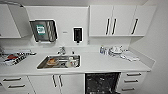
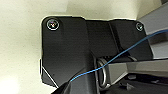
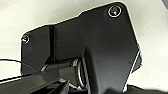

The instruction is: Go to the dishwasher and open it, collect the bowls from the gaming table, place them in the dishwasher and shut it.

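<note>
**Facing the kitchen surface, dishwasher open below**

At the lower centre-right of my head view I see the dishwasher (image 1: 101,83), its dark interior exposed between white cabinet doors (image 1: 57,81) on its left and a stack of drawers (image 1: 130,81) on its right. Above it runs the white surface (image 1: 100,63). A steel sink (image 1: 60,62) is sunk into it left of centre, with items inside and a tap (image 1: 62,50) behind. Further back on the right stand bottles and dishes (image 1: 112,50). On the wall hang a paper towel dispenser (image 1: 43,30), a dark soap dispenser (image 1: 77,34) and white wall cupboards (image 1: 120,20). Both wrist views give me dark robot hardware against pale floor; for either hand I cannot tell whether it is released or clenched.
</note>
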{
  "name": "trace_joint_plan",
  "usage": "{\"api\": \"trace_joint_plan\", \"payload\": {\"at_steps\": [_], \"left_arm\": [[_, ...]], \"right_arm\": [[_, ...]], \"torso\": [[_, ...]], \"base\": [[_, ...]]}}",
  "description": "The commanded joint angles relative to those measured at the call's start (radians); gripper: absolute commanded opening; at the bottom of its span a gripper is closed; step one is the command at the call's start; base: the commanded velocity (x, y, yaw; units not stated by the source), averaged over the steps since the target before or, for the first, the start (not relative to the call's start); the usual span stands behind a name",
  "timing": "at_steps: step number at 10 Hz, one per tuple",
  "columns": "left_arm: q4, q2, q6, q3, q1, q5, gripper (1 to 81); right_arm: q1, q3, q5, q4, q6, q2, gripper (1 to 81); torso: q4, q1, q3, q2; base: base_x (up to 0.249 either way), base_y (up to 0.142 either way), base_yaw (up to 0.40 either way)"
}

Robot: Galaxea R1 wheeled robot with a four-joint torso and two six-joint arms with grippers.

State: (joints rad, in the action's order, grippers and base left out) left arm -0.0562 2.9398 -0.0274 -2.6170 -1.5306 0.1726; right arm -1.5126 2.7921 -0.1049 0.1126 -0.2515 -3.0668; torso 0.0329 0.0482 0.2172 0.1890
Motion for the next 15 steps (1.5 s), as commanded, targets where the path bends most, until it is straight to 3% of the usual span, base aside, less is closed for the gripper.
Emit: {"api": "trace_joint_plan", "payload": {"at_steps": [1,6,15], "left_arm": [[0.001,-0.007,0.001,0.002,0.034,-0.048,81.1],[0.001,-0.008,0.0,0.002,0.033,-0.05,81.1],[-0.008,-0.01,0.006,0.002,0.03,-0.048,81.1]], "right_arm": [[0.044,-0.004,0.051,-0.001,0.003,-0.002,81.1],[0.042,-0.004,0.051,0.001,0.005,-0.003,81.1],[0.047,-0.01,0.054,0.001,0.005,-0.003,81.1]], "torso": [[0.0,0.0,0.0,0.0],[0.0,0.0,0.0,0.0],[0.0,-0.001,0.0,0.0]], "base": [[0.0,0.0,0.0],[0.0,0.0,0.172],[0.0,0.0,0.34]]}}
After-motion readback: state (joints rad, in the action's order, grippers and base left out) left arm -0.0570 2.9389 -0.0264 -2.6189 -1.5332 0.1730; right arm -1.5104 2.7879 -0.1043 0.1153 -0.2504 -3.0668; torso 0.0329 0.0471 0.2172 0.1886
